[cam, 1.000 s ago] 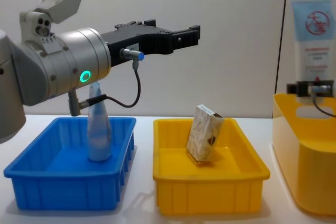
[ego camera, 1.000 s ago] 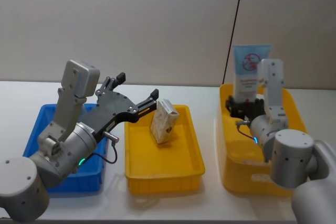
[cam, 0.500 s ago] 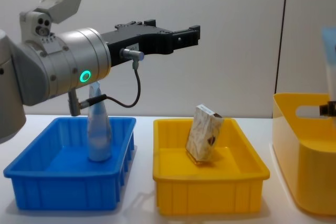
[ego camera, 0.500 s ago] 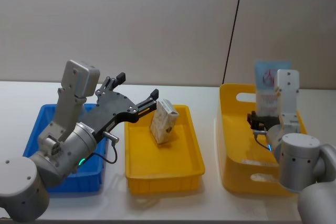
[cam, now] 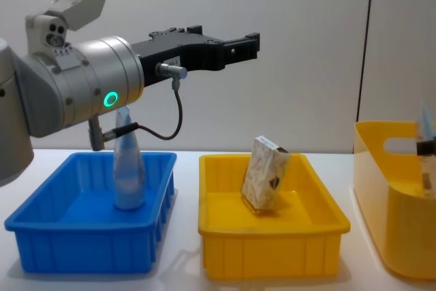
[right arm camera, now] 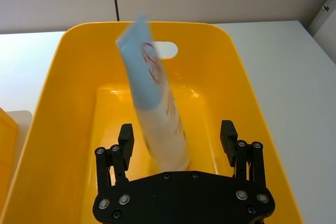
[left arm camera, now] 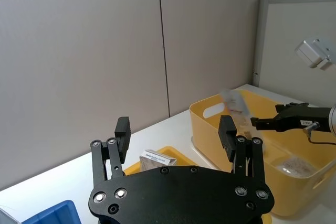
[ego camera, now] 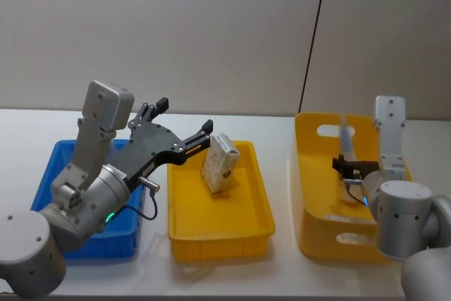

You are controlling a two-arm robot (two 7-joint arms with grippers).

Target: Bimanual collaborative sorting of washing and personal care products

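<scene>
One beige pack point(ego camera: 220, 163) in yellow tray point(ego camera: 218, 224); tube point(right arm camera: 155, 116) in bin point(right arm camera: 52, 108)

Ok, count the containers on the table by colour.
Blue: 1, the blue tray
Yellow: 2, the shallow yellow tray and the deep yellow bin
Total: 3

- Pale blue tube point(right arm camera: 152, 103), red logo: tilted, crimp up, in deep yellow bin point(right arm camera: 52, 129).
- Beige patterned pack point(ego camera: 220, 163): leaning upright in yellow tray point(ego camera: 218, 234).
- 2nd tube point(cam: 127, 168): upright in blue tray point(cam: 82, 243).
</scene>
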